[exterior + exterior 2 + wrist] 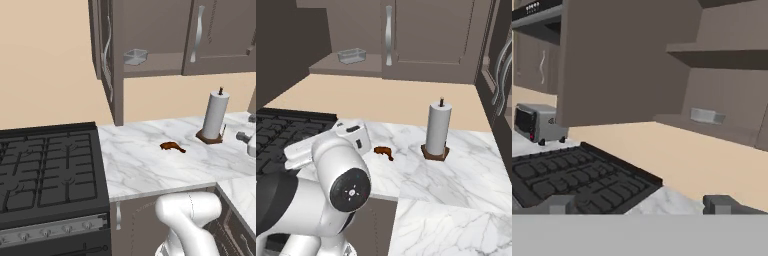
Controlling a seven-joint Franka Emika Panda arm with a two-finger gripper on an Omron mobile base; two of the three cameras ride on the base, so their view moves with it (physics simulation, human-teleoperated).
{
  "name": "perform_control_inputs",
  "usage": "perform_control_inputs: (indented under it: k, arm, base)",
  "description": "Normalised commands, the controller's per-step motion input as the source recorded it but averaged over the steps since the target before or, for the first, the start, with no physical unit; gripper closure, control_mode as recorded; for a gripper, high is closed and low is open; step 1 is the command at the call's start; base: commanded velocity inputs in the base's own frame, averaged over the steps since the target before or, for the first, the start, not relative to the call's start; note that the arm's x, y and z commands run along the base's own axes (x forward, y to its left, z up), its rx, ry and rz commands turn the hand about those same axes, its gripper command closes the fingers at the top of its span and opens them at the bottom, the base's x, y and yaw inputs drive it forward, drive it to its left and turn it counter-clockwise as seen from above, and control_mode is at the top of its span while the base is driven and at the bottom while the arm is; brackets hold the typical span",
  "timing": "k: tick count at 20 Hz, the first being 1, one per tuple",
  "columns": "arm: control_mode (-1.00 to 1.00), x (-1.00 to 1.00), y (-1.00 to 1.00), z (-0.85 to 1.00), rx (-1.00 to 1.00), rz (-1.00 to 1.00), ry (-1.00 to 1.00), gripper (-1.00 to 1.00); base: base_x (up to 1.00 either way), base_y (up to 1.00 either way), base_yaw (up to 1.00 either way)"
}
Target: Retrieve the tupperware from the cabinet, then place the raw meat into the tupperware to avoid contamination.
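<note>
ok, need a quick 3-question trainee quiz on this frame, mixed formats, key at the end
1. True or false: the tupperware sits on the marble counter beside the stove.
2. Multiple choice: what stands nearest the raw meat on the counter? A) toaster B) paper towel roll C) kettle
3. Fill in: the gripper is ____ and holds nothing.

Key
1. False: it rests on the lower shelf of the open cabinet, at the left end.
2. B: the roll stands upright to the meat's right, apart from it.
3. open: the two fingertips stand wide apart with nothing between them.
</note>
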Motion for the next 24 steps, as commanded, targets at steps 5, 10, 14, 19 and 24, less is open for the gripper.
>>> perform_control_inputs:
  k: [5,10,14,19,24]
  arm:
    - [-1.00,0.00,-0.03,0.32,0.07,-0.03,-0.29,-1.00]
    - [-1.00,0.00,-0.01,0.24,0.05,-0.03,-0.22,-1.00]
    - [-1.00,0.10,0.00,0.22,0.05,-0.03,-0.13,-1.00]
    - [-1.00,0.33,0.00,0.16,0.04,-0.05,-0.09,-1.00]
    - [-1.00,0.49,0.00,0.12,0.02,-0.08,-0.07,-1.00]
  base:
    - [0.00,0.00,0.00]
    - [0.00,0.00,0.00]
    - [0.00,0.00,0.00]
    - [0.00,0.00,0.00]
    - [0.00,0.00,0.00]
